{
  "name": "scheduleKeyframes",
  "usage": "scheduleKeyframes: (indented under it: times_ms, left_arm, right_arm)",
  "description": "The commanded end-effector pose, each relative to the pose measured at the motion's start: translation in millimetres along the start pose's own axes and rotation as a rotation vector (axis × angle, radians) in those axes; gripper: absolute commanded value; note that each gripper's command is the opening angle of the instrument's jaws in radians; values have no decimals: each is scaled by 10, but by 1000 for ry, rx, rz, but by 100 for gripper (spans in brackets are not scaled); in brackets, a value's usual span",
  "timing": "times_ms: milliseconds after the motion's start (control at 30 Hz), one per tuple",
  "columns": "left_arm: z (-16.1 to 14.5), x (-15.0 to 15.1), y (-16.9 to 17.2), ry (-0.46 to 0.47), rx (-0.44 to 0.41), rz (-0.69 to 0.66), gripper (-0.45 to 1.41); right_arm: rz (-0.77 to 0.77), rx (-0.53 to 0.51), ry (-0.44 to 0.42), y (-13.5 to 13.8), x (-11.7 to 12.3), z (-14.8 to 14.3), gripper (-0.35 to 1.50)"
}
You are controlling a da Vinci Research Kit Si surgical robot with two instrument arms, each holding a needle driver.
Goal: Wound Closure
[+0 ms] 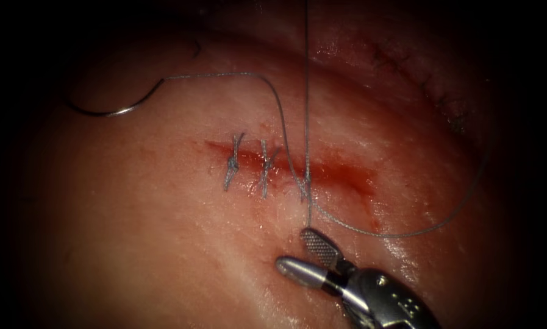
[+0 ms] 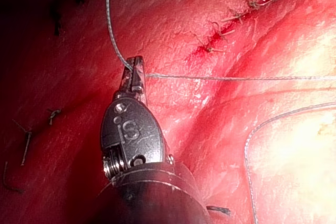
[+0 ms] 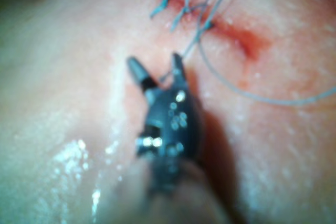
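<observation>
The right end effector (image 1: 302,254) gapes empty below the cut (image 1: 297,166); the left end effector (image 2: 134,72) grips the thread (image 1: 307,91) taut, while the needle (image 1: 111,106) lies free on the tissue (image 1: 133,231), upper left.

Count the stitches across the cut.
3: left stitch, middle stitch, and a third stitch right of them whose thread runs up, uncut. The cut's right end has none.
</observation>
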Motion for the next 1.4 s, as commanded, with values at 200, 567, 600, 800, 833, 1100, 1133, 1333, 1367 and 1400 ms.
scheduleKeyframes:
  times_ms: [200,567,600,800,833,1100,1133,1333,1367,1400]
  left_arm:
    - [-1,21,16,13,-31,11,-45]
    - [-19,99,55,37,-75,5,-45]
    - [-20,106,58,39,-79,5,-45]
    - [-29,147,82,51,-98,11,-45]
    - [-30,155,87,55,-103,12,-45]
    - [-37,196,109,75,-127,14,-45]
    - [-37,197,110,76,-128,14,-45]
    - [-38,202,118,81,-133,21,-45]
    - [-38,202,119,82,-133,21,-45]
    - [-38,202,119,82,-133,21,-45]
  right_arm:
    - [-196,85,-13,0,-2,-24,128]
    - [-88,110,-49,27,64,-32,128]
    - [-83,109,-51,31,70,-28,128]
    - [-66,98,-58,56,86,5,136]
    - [-65,95,-57,62,86,13,138]
    - [-76,70,-97,99,64,70,143]
    - [-72,68,-98,101,62,73,143]
    - [-60,55,-110,105,46,87,146]
    - [-61,53,-109,104,44,89,146]
    - [-61,53,-109,104,44,89,146]
